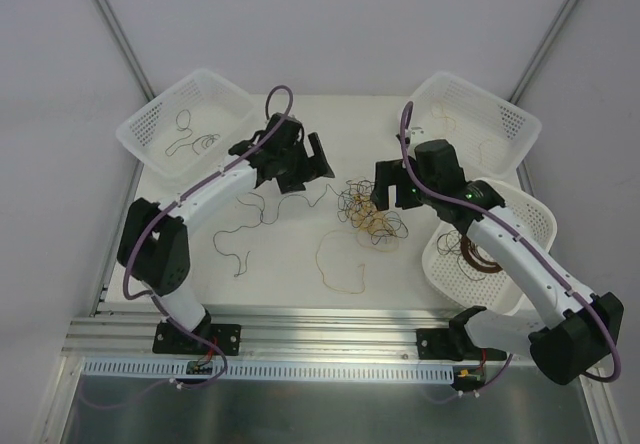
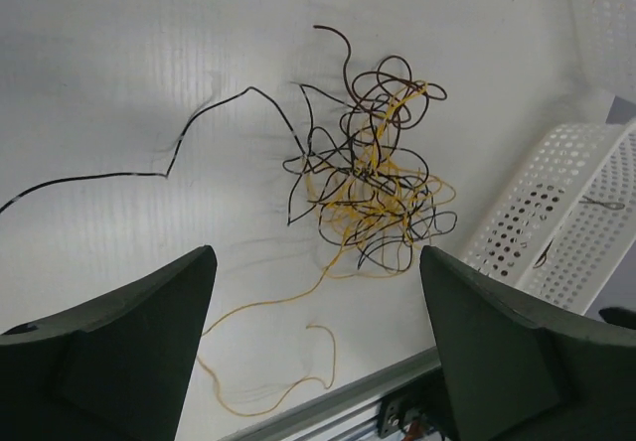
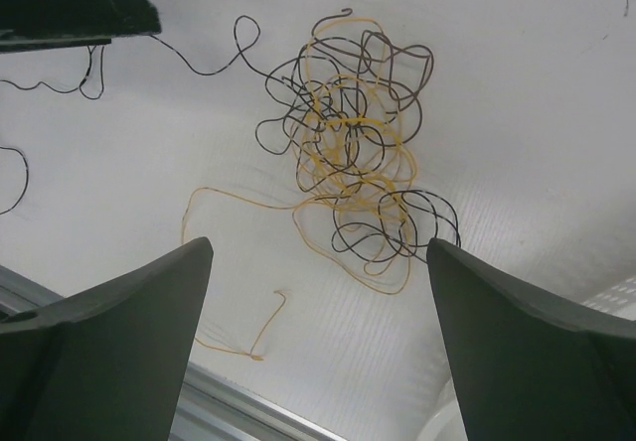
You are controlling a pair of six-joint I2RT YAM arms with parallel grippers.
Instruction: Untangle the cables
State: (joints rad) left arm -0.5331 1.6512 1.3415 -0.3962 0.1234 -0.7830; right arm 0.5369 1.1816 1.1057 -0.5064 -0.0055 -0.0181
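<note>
One yellow loop [image 1: 340, 262] lies nearest me, low in the centre of the top view, just above the near edge of the table [image 1: 290, 284]. From the wrist views I judge it is not free: its tail runs up into the main tangle [image 1: 370, 209]. To the left of the loop a black strand [image 1: 245, 226] wanders across the table, and its far end also seems to feed into that clump.

The cables I care about are mostly in the tangle, at the middle of the top view: yellow, brown and black strands looped through one another, flat on the table.

My left gripper [image 2: 313, 262] hangs up and to the left of the clump with its fingers spread wide and nothing between them. My right gripper [image 3: 320, 252] sits just to the clump's right, fingers also spread and empty.

At the right edge a basket [image 1: 440, 254] holds a brown coil [image 1: 480, 259], partly hidden under the right arm. At the upper left a second basket [image 1: 140, 134] holds a few dark strands [image 1: 185, 136], and a third basket [image 1: 520, 124] at the upper right shows at least one thin strand.

My reading: a handful of strands are sorted, but the bulk of the knot is left, so I am well short of halfway.
</note>
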